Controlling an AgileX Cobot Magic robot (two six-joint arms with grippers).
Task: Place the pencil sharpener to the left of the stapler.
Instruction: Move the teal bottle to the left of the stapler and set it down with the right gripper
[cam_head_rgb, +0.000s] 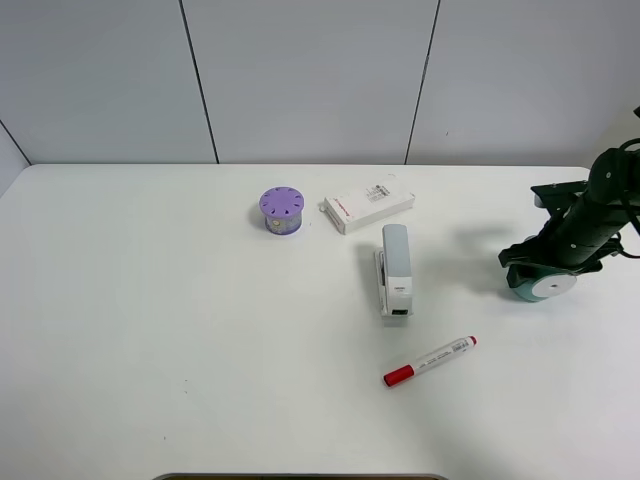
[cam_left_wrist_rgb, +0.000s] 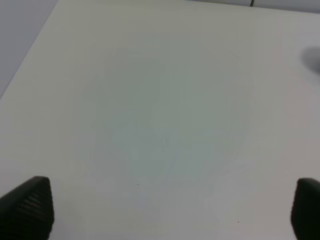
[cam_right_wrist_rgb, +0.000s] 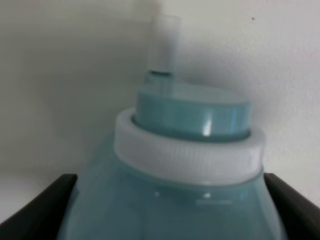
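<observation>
The teal pencil sharpener sits at the table's right side, its white round end face turned toward the front. My right gripper is down over it. In the right wrist view the sharpener fills the space between the two black fingers, which press against its sides. The light-grey and white stapler lies lengthwise near the table's middle, well left of the sharpener. My left gripper is open over bare table, holding nothing, and does not show in the exterior high view.
A purple cylinder with holes on top and a flat white box stand behind the stapler. A red-capped marker lies in front of the stapler. The white table stretches to the left of the stapler.
</observation>
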